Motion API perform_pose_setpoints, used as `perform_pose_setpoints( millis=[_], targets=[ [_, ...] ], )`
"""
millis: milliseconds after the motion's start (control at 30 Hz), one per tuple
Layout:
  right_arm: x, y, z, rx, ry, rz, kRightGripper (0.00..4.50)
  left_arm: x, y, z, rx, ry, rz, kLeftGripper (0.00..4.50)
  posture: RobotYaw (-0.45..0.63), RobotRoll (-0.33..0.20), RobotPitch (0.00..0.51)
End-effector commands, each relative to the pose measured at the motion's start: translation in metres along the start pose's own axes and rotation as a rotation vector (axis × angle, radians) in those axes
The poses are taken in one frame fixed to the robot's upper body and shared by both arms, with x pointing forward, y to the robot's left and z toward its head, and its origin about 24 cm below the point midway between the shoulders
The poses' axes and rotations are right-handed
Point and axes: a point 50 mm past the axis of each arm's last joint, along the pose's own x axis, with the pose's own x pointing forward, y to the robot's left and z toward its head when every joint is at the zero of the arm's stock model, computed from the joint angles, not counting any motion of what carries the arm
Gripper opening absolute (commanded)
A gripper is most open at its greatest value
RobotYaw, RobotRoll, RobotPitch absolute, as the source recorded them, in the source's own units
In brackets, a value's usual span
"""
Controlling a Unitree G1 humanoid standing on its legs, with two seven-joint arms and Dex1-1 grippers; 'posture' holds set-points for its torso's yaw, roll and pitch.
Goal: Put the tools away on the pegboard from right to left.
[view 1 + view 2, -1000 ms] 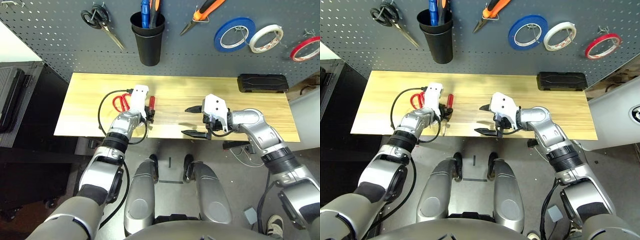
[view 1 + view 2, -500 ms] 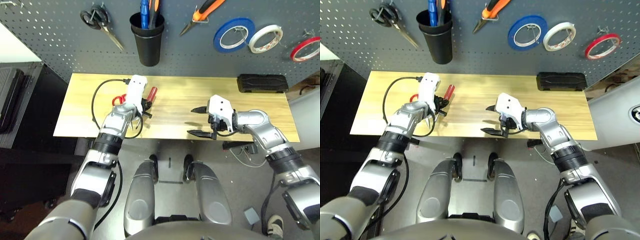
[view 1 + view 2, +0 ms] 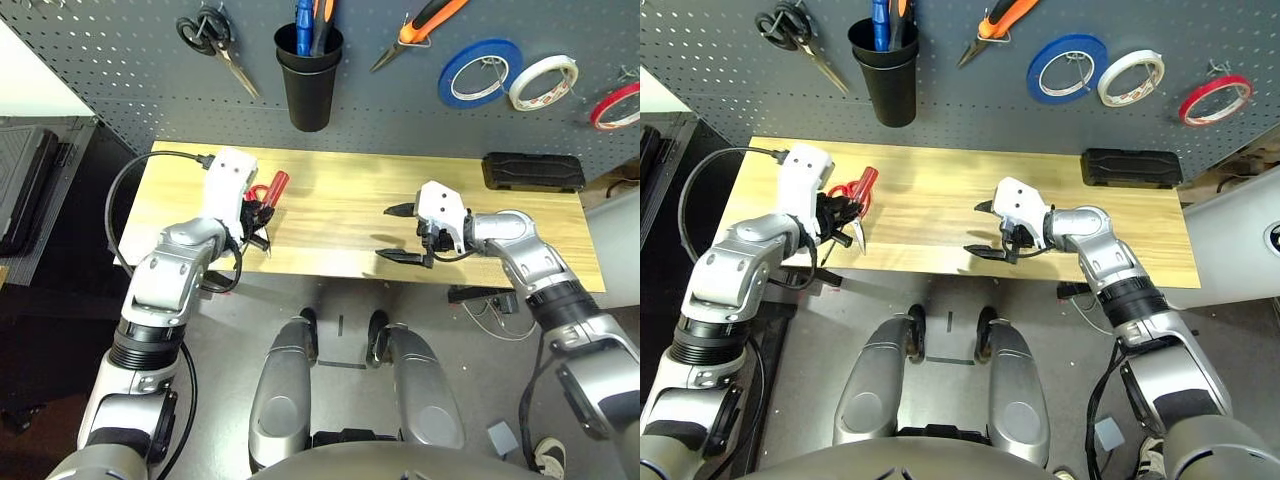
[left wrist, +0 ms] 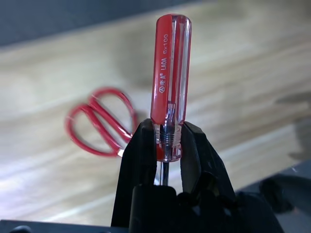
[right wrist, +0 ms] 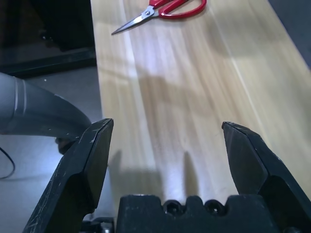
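L gripper (image 4: 164, 145), left-centre of frame, fingers clamped on red screwdriver (image 4: 170, 77), lifted off table (image 3: 340, 215). R gripper (image 5: 167, 145) centre-right, jaws wide apart, empty. Red scissors (image 5: 163, 8) lie on table; pegboard (image 3: 120, 60) fills top.

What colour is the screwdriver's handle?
See-through red with white lettering. The screwdriver shows best in the left wrist view, held in the left tool.

The slim red-handled screwdriver (image 4: 170, 82) is held up above the surface, pinched at its metal collar, handle end pointing toward the pegboard (image 3: 120, 70). The red-handled scissors (image 5: 160, 9) lie flat on the wood, blades closed. On the pegboard hang the orange-and-black pliers (image 3: 420, 28) and – far right – the thin red tape ring (image 3: 615, 105).
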Motion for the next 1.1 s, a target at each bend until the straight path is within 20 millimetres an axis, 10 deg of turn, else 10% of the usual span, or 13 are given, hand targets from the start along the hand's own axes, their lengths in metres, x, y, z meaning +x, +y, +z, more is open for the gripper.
perform_pose_setpoints(
  millis=[33, 633, 1100],
  targets=[
    [-0.005, 0.000, -0.010, 0.005, 0.018, 0.010, 4.50, -0.008, 0.000, 0.025, 0.000, -0.092, -0.013, 0.70, 0.17, 0.000, 0.182],
    [-0.006, -0.014, 0.001, -0.053, -0.031, 0.017, 4.50, -0.027, 0.011, 0.088, -0.008, -0.421, 0.062, 0.70, 0.18, 0.000, 0.159],
    [-0.025, -0.040, 0.046, -0.024, -0.278, -0.224, 4.50, -0.031, 0.027, 0.116, -0.029, -0.632, 0.179, 0.70, 0.15, 0.000, 0.143]
  ],
)
